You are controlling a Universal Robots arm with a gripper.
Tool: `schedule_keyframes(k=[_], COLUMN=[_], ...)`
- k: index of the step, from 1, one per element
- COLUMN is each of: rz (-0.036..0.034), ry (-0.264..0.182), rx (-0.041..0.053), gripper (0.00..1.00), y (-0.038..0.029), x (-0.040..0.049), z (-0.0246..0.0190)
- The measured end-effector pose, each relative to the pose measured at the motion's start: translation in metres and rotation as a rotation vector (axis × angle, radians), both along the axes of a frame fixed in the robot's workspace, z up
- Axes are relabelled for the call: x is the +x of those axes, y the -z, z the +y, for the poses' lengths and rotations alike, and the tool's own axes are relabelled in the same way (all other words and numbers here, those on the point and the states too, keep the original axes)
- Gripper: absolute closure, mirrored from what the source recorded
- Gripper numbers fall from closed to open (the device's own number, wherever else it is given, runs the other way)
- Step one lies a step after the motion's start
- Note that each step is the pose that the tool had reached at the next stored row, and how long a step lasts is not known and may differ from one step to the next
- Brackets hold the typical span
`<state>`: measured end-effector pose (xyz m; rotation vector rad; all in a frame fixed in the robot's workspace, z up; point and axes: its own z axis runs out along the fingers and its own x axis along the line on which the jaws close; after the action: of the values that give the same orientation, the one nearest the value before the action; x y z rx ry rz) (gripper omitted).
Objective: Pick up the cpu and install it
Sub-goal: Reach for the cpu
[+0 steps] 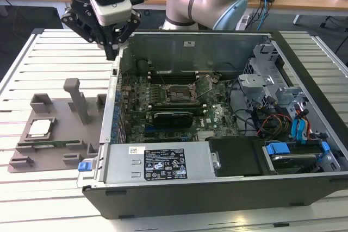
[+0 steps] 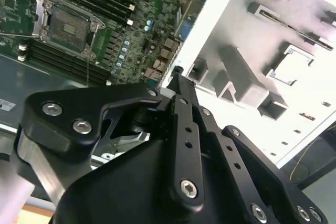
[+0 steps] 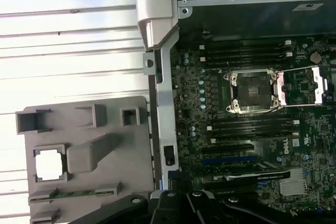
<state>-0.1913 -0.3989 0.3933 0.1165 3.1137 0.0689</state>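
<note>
In the upper left of the exterior view the gripper (image 1: 112, 54) hangs point-down over the white slatted table (image 1: 54, 58), just beside the left wall of the open computer case (image 1: 217, 44). Its jaws are drawn narrow, tips together, and they hold nothing.

The cpu (image 1: 39, 128) lies flat in a square recess of the grey tray (image 1: 60, 148), pale top facing up, at the exterior view's left edge. It is below and to the left of the gripper in that frame, well apart from it and touched by nothing. The tray rests on the table just beside the case, outside its left wall.

Both wrist views show the same layout: the cpu sits in its tray pocket on one side of the case wall, while the black socket (image 1: 179, 95) sits on the green motherboard (image 1: 163, 118) on the other side, with its metal frame swung open.
</note>
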Motion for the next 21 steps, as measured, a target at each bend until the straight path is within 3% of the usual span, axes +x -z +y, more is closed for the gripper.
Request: schedule_keyframes(k=[6, 15, 21], rz=[-0.0001, -0.0002, -0.0001], ry=[0.000, 0.000, 0.000], rx=[0.0000, 0.0001, 0.0000], gripper=[0.89, 0.89, 0.89], y=[0.0000, 0.0001, 0.0000], x=[-0.0189, -0.0650, -0.0803], z=[0.0000, 0.0000, 0.0000])
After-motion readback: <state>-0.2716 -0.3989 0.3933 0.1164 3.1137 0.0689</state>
